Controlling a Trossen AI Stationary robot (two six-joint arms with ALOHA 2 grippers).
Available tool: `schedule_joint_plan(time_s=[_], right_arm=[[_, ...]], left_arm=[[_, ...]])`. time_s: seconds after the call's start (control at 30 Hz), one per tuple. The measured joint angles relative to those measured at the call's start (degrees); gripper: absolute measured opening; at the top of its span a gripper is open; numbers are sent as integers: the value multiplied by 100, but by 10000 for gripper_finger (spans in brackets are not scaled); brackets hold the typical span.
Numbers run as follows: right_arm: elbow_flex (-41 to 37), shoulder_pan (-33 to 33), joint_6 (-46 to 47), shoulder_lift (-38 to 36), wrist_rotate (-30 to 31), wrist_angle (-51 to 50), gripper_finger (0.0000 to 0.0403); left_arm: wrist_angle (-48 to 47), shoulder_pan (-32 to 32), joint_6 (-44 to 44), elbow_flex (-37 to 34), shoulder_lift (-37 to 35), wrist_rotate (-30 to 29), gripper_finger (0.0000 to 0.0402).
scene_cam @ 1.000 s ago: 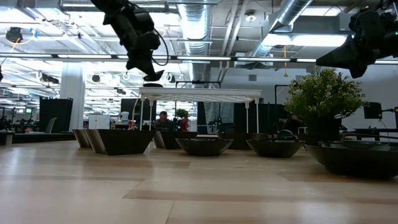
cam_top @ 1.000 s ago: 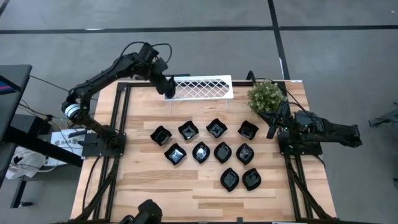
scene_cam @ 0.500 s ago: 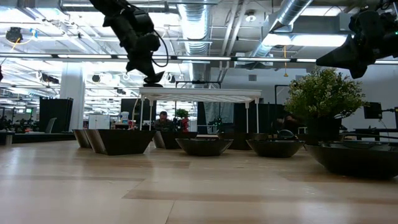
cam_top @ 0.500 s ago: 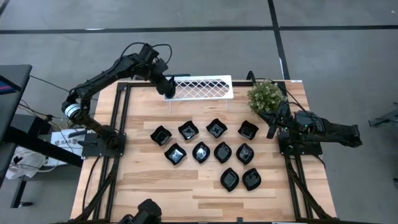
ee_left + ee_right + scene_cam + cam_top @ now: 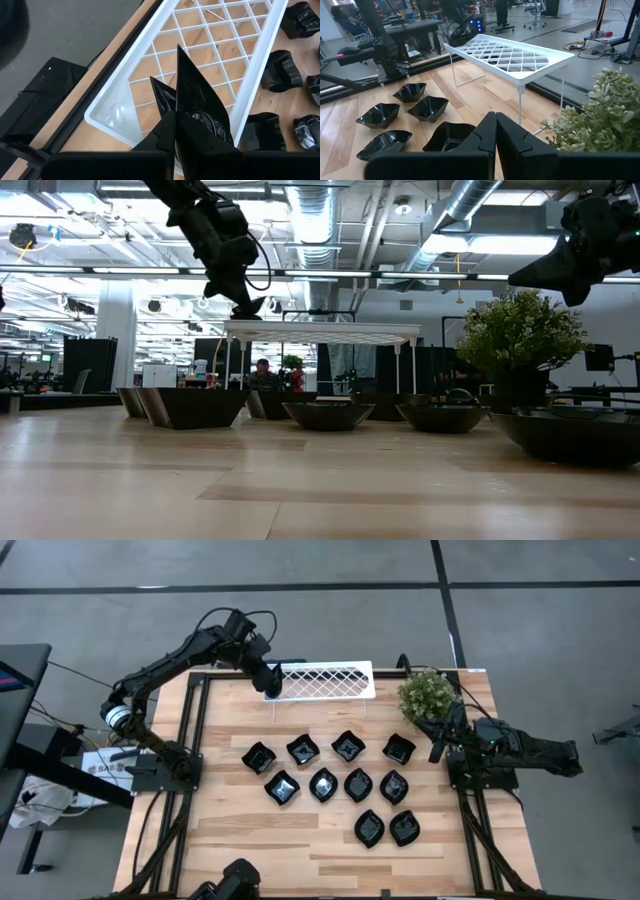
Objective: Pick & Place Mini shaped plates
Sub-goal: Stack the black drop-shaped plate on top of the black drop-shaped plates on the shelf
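From above I see my left gripper over the left end of the white rack, which stands at the table's far edge. Only the left wrist view shows what it carries: its fingers pinch a glossy black plate on edge at the rack's lattice. The low view adds that the gripper has come down so that the plate reaches the rack top. Ten other mini plates lie in loose rows mid-table. My right gripper waits at the table's right edge beside the green plant; its wrist view shows its fingers pressed together, holding nothing.
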Motion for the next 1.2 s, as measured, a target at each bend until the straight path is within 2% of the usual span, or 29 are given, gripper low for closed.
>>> schedule_joint_plan(time_s=[0.87, 1.2], right_arm=[[0, 0, -2, 2, 0, 1, 1], [0, -2, -2, 2, 2, 2, 1]], left_arm=[[262, 60, -64, -258, 24, 0, 10], [343, 57, -66, -260, 22, -35, 45]])
